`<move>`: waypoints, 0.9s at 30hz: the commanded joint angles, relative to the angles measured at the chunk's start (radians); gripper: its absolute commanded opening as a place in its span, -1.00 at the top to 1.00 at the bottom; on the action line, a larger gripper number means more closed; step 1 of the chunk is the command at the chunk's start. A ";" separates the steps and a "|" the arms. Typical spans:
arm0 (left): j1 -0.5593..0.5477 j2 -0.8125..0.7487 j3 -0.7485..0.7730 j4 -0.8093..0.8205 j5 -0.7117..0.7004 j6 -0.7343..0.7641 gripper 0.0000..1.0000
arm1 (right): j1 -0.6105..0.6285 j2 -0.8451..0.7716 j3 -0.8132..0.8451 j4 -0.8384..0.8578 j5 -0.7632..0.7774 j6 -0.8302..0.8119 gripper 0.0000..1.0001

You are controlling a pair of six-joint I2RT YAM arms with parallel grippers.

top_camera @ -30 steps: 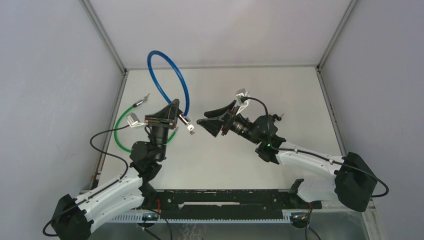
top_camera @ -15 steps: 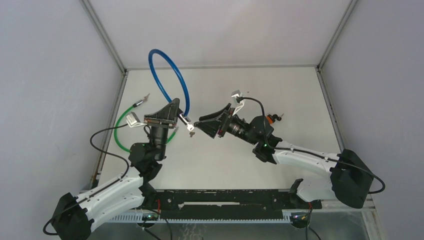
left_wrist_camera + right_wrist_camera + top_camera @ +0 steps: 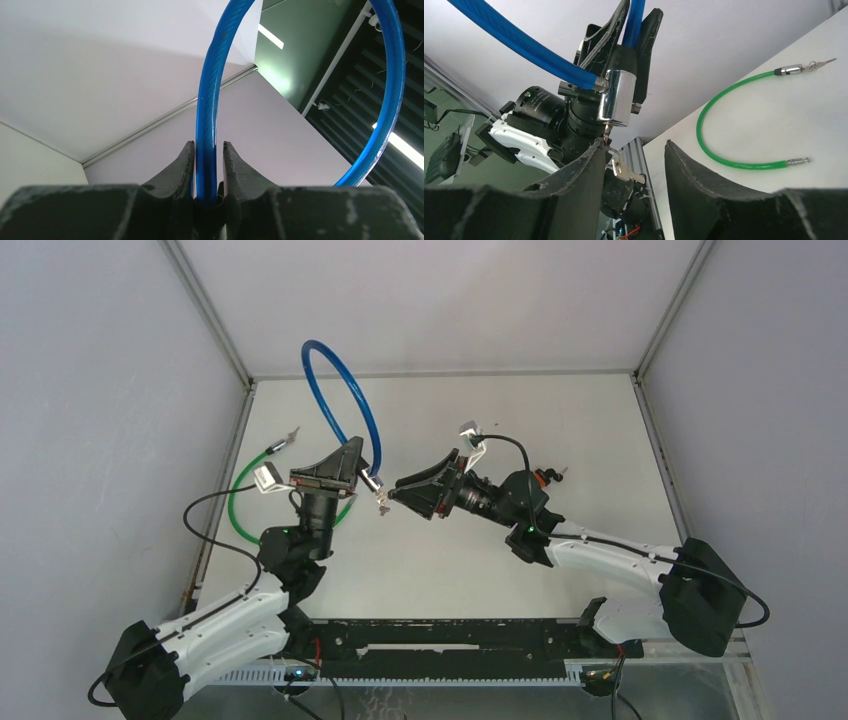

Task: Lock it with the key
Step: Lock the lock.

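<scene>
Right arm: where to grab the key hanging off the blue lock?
Pinch the key by its flat head, dangling below the chrome lock body, from underneath on the right arm's side, probably; the left gripper holds the blue cable above.

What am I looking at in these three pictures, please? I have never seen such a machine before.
These are two robot arms, fixed side by side at the near edge of a white table. One picture comes from a camera above and behind the arms. The other two come from small cameras on the wrists, so each shows its own two black fingers.

The left gripper is closed on a blue cable lock and holds it up in the air. The cable's shiny metal lock body has a key hanging below it. The right gripper is open and points at that key, which is close in front of its fingers. A green cable lock lies on the table, not held.
</scene>
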State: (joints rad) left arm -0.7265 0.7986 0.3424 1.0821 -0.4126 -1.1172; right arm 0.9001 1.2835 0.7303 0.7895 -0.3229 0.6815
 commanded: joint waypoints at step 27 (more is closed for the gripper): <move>0.006 -0.085 -0.034 -0.006 0.027 0.024 1.00 | -0.175 0.296 0.257 0.225 -0.614 0.332 -0.36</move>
State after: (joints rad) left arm -0.7242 0.7368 0.3214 1.0321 -0.4053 -1.1156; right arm 0.7200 1.5768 0.9291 0.9390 -0.8356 0.9478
